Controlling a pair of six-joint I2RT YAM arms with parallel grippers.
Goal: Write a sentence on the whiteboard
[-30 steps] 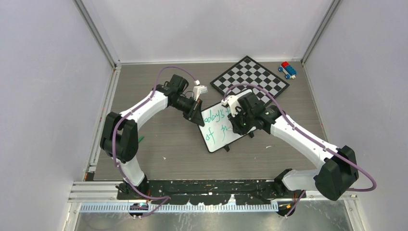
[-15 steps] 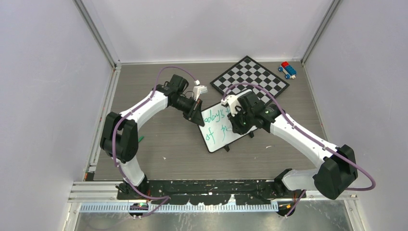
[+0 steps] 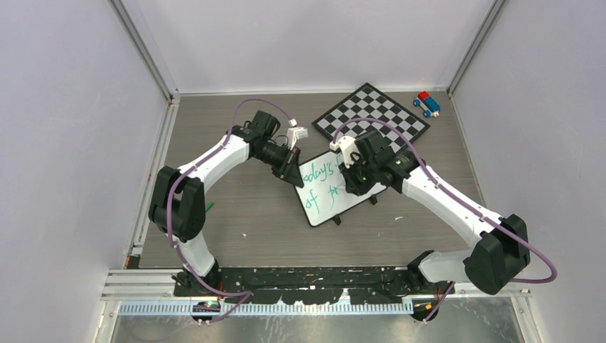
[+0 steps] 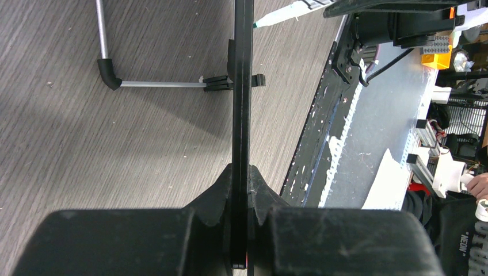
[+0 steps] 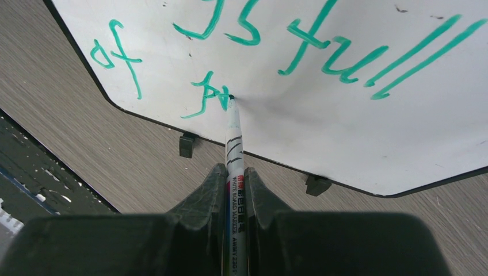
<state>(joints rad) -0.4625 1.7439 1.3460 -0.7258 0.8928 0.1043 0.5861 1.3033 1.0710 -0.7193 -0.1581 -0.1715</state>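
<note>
Two wrist views supply what the overhead one hides. The left wrist camera shows the left gripper [image 4: 241, 178] clamped on the whiteboard [image 4: 242, 46], seen edge-on. The right wrist camera shows the right gripper [image 5: 233, 175] clenched on a marker [image 5: 232, 135], its tip touching the board in the second line of the sentence [image 5: 322, 46]. Overhead, the board lies mid-table, with a chessboard [image 3: 371, 114] at one o'clock of it. Since a second ago the right gripper has edged toward twelve o'clock, and the mark after "of" has gained strokes.
</note>
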